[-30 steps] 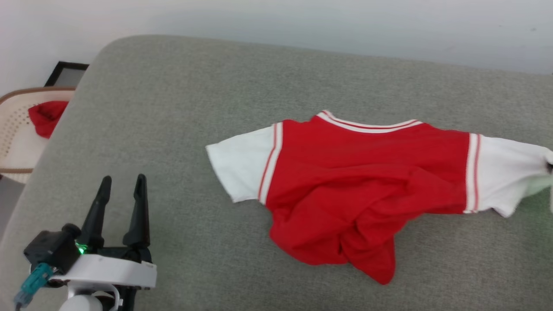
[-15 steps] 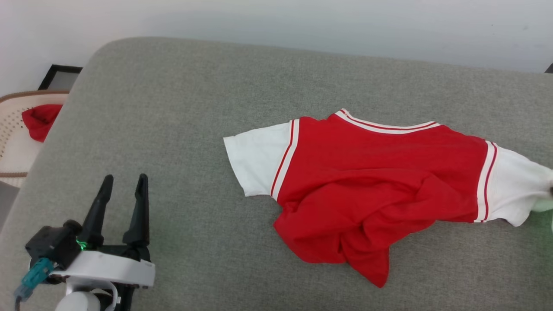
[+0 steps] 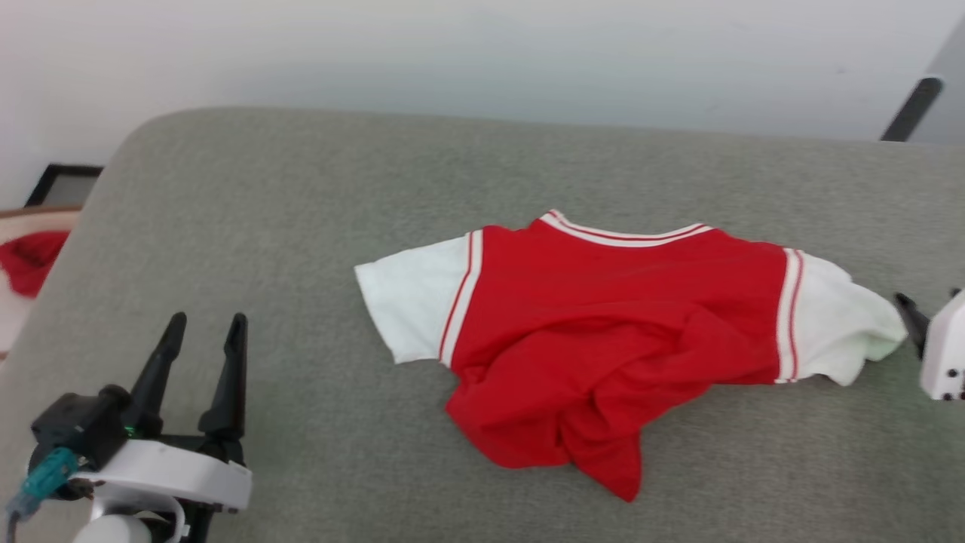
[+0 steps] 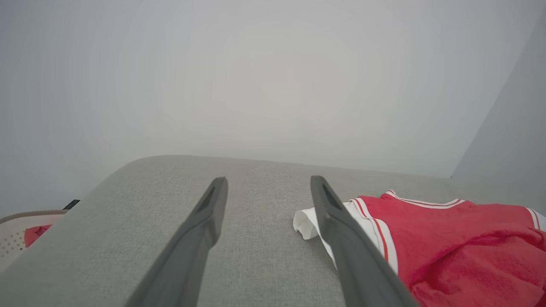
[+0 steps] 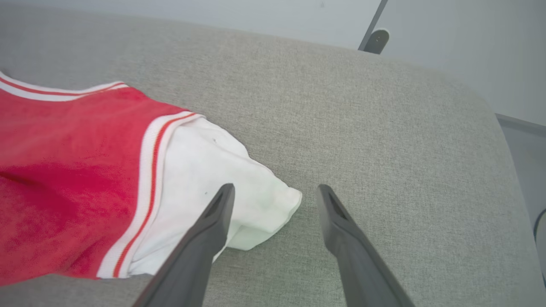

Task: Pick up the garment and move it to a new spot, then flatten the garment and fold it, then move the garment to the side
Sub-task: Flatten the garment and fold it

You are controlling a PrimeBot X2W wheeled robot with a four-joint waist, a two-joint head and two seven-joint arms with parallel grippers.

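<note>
Head view: the garment (image 3: 603, 332) lies crumpled mid-frame, long axis left to right. The left gripper (image 3: 207, 323) stands wide at lower left, well apart.

Left wrist view: a white sleeve lies at lower right.

Right wrist view: the right gripper (image 5: 276, 189) is spread wide and empty (the nearer one), with the other sleeve's end just beside its left finger.

Count: 1 garment (image 3: 603, 317). 1 smaller red cloth (image 3: 26, 260) in 1 wicker basket (image 4: 13, 247). 1 grey cushion (image 3: 301, 196). 1 black frame (image 3: 64, 183). 2 grippers: left gripper (image 3: 202, 332), right gripper (image 5: 275, 189), 2 dark fingers (image 3: 230, 377) each. 1 dark bar (image 3: 912, 109) top right.
</note>
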